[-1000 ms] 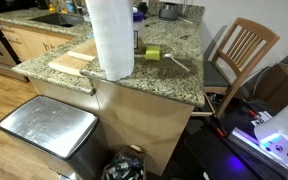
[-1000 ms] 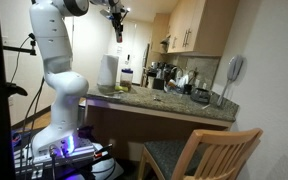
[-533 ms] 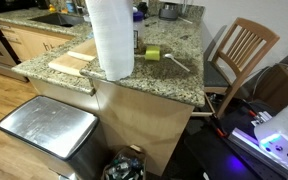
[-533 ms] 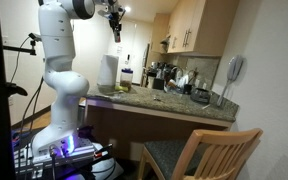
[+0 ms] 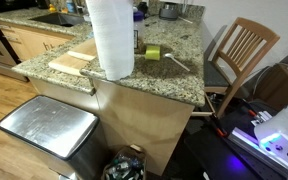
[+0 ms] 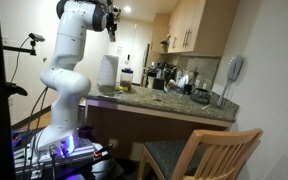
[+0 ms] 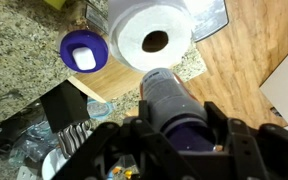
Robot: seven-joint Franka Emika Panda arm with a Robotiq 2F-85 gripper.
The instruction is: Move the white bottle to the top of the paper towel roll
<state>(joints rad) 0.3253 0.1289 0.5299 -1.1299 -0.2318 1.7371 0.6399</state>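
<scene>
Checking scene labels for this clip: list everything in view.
white paper towel roll: one, white, upright at the counter's edge
speckled granite counter: one, beige-grey, centre
light wooden cutting board: one, tan, on the counter beside the roll
yellow-green round object: one, on the counter; identity unclear
wooden slat-back chair: one, brown, beside the counter
stainless steel bin: one, silver, on the floor below the counter
blue-capped container: one, beside the roll
white cylindrical bottle: one, held high above the roll
white robot arm: one
dark gripper: one, closed on the bottle
</scene>
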